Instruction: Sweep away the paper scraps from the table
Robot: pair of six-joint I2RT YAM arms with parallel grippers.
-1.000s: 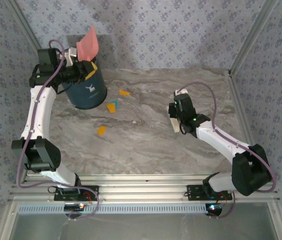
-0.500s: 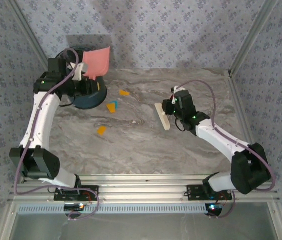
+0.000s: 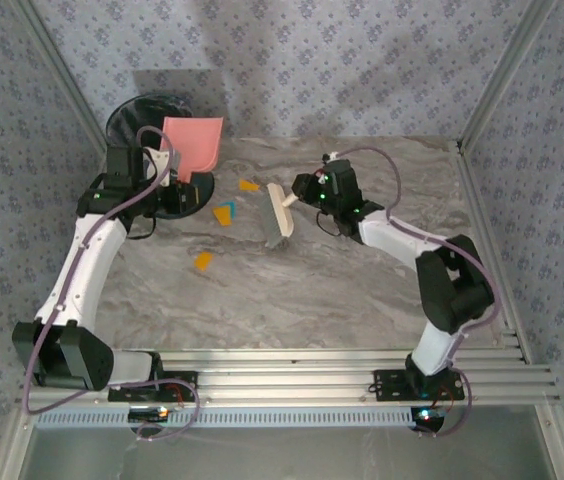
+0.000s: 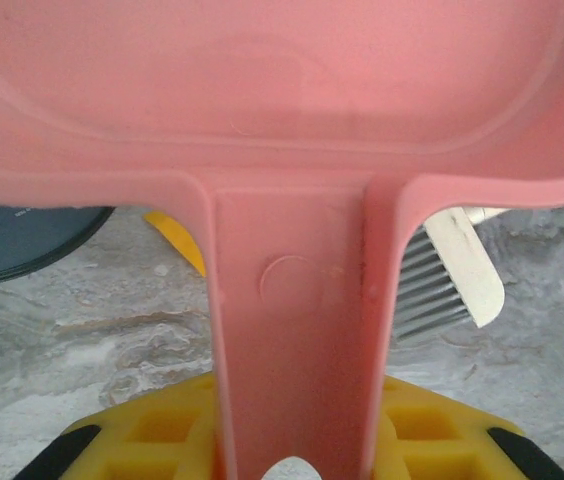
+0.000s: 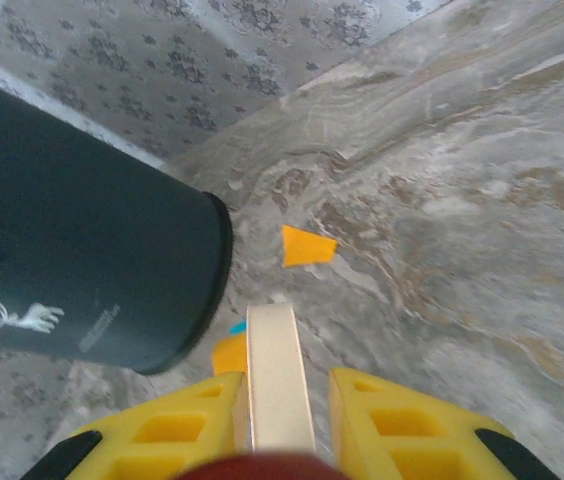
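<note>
Three paper scraps lie on the marble table: an orange one, a cyan and orange one and an orange one. My left gripper is shut on the handle of the pink dustpan, held beside the dark blue bin. My right gripper is shut on a cream brush just right of the scraps. In the left wrist view the dustpan handle runs between my yellow fingers, with the brush beyond. In the right wrist view the brush handle points at an orange scrap.
The dark blue bin stands at the table's far left corner, close to the scraps. Floral patterned walls enclose the table on three sides. An aluminium frame rail runs along the near edge.
The left arm has brought the dustpan down from over the bin and turned it flat. The right arm has swung the brush left across the table to beside the scraps.
</note>
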